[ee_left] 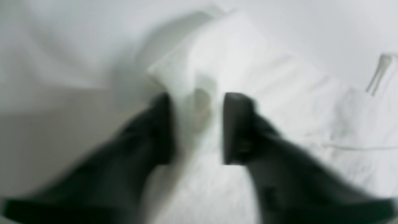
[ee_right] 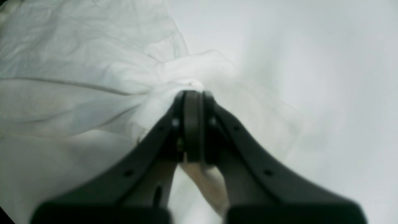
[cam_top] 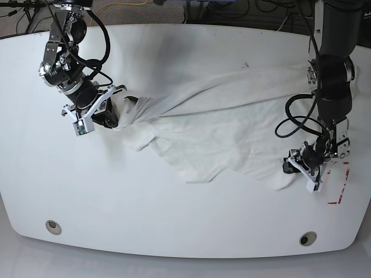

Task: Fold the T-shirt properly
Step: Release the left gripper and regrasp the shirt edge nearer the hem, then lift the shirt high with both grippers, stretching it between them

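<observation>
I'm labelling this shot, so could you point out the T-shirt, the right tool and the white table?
T-shirt (cam_top: 232,136): base view, on its spread middle.
Right tool (ee_right: 201,93): right wrist view, midway between its fingertips.
White table (cam_top: 133,202): base view, on its bare top.

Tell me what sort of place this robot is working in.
Probably a robotics lab or test bench: two robot arms are set over a white table, with loose cables along its far edge and a rumpled T-shirt.
</observation>
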Controlling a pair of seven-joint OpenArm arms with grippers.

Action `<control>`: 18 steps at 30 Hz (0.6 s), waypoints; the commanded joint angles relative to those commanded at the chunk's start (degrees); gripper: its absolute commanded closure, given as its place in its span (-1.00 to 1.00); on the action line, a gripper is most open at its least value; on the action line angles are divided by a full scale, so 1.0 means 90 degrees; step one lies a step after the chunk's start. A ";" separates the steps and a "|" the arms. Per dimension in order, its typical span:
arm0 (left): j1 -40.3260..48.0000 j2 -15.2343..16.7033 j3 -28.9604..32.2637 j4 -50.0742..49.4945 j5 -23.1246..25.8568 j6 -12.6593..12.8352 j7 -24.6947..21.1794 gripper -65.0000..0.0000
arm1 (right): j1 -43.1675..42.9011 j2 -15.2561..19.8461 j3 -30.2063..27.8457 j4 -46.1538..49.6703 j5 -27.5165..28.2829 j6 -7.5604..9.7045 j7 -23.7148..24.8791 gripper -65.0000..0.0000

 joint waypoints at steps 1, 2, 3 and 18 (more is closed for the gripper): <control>0.0000 0.0000 0.0000 0.0000 0.0000 0.0000 0.0000 1.00 | 0.0000 0.0000 0.0000 0.0000 0.0000 0.0000 0.0000 1.00; 0.0000 0.0010 -0.0010 0.0000 0.0000 0.0000 0.0000 1.00 | 0.0000 0.0000 0.0000 0.0000 0.0000 0.0000 0.0000 1.00; 0.0000 0.0010 -0.0020 0.0010 0.0000 0.0000 0.0000 1.00 | 0.0000 0.0000 0.0000 0.0000 0.0000 0.0000 0.0000 1.00; 0.0684 0.0010 -0.0840 0.2676 -0.0020 -0.0039 0.1201 1.00 | 0.0186 0.0049 -0.0010 0.0020 0.0000 0.0000 -0.0029 1.00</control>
